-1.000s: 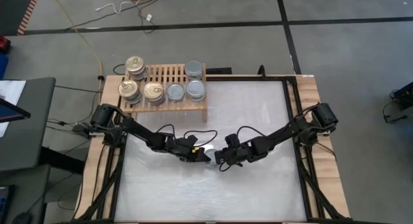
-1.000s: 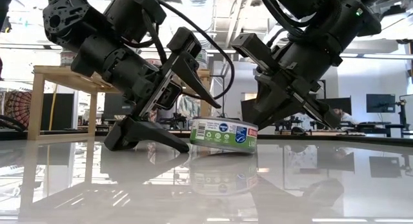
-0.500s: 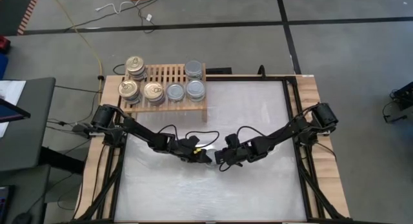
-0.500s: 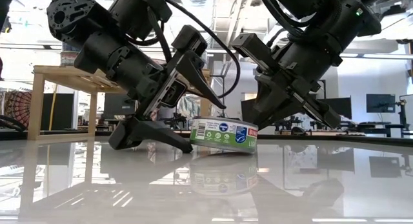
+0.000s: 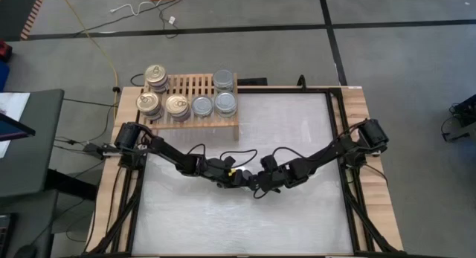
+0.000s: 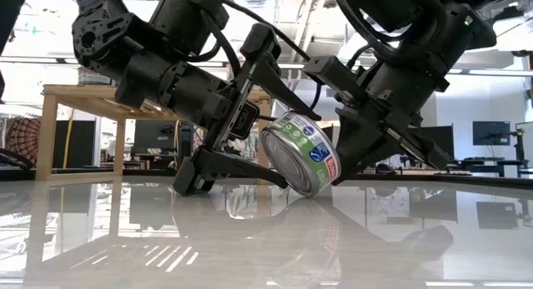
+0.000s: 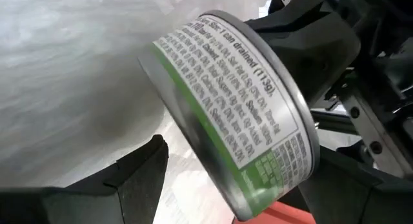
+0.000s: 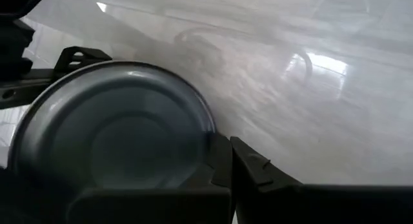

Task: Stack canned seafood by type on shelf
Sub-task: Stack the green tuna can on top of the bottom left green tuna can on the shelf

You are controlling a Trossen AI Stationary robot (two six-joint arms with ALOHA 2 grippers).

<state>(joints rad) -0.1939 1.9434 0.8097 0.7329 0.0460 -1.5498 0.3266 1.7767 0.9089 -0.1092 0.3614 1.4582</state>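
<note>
left claw (image 6: 250, 143) open around tilted can (image 6: 301, 151) | right claw (image 6: 371, 151) closed, empty, behind can | mid tabletop (image 5: 297, 213)

The tin (image 6: 301, 151) between the two hands has a green and white label with a blue oval mark, a red patch near its lower edge, and black print on white along its side; its flat end is plain silver-grey. Both hands, the left hand (image 6: 250, 139) and the right hand (image 6: 366, 131), are black. The bench (image 5: 297, 139) is glossy white with a pale wood border. The shelf (image 5: 192, 109) is light wood with a slatted pattern. On the shelf, the tins (image 5: 158, 78) toward its left end have gold tops, and those (image 5: 224, 103) toward its right end have silver-grey tops. Beyond the shelf, the floor (image 5: 387, 57) is grey with black lines, crossed by a yellow cable (image 5: 97, 42).
</note>
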